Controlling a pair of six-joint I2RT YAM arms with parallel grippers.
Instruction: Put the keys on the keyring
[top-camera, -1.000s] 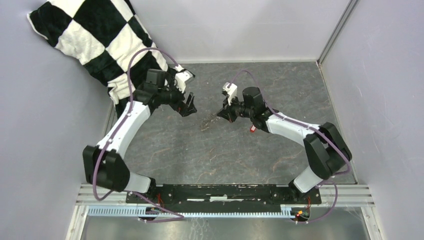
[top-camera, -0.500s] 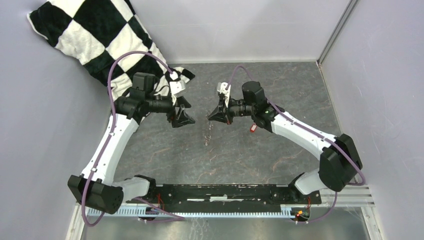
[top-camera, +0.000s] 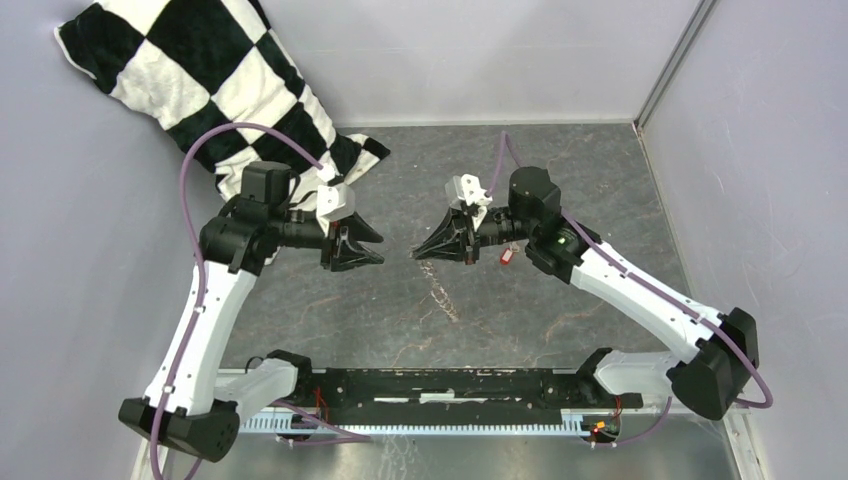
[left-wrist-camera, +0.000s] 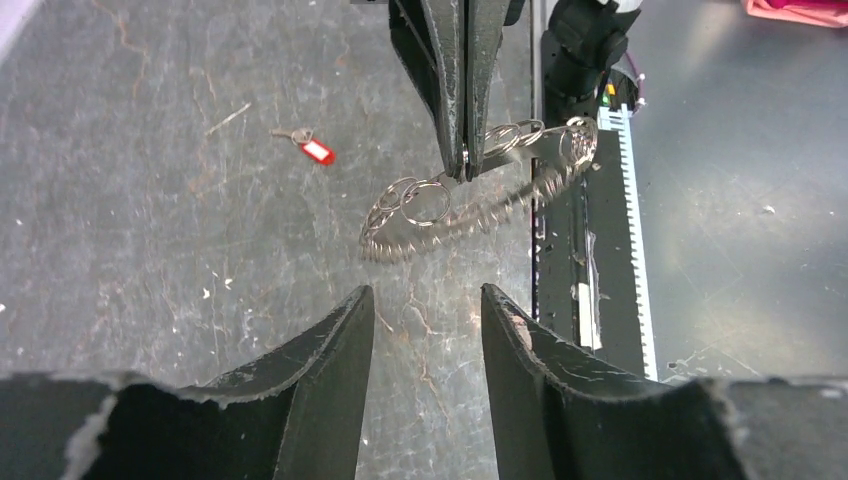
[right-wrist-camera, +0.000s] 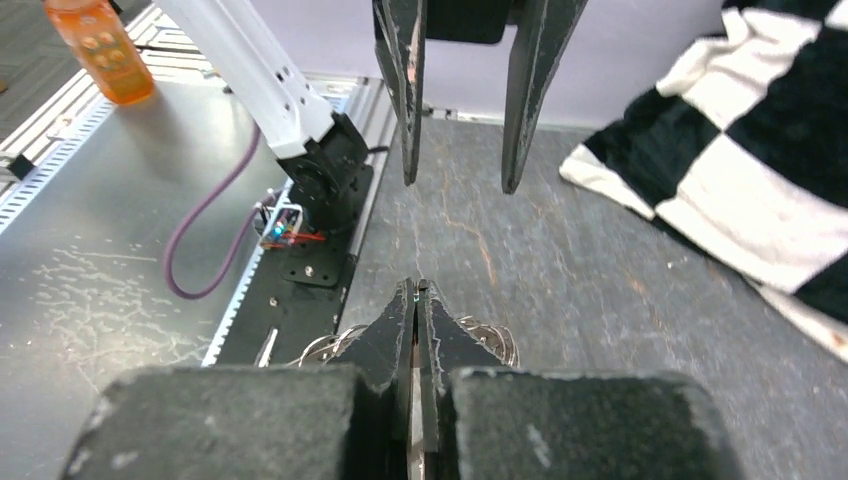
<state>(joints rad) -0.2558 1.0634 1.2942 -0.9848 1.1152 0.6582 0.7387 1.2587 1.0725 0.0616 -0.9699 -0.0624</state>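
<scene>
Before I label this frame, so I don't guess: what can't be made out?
- Keyring, left wrist: part of its arc is blurred.
- Keyring, right wrist: mostly hidden under the right tool.
- Key, top view: only the red tag shows; metal part too small.
- Keyring, top view: too thin to pick out.

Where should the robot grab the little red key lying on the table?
Probably grab the key by its red tag, coming straight down from above. It lies flat on the table, and the tag is its widest part; the silvery end looks too thin to pinch.
</scene>
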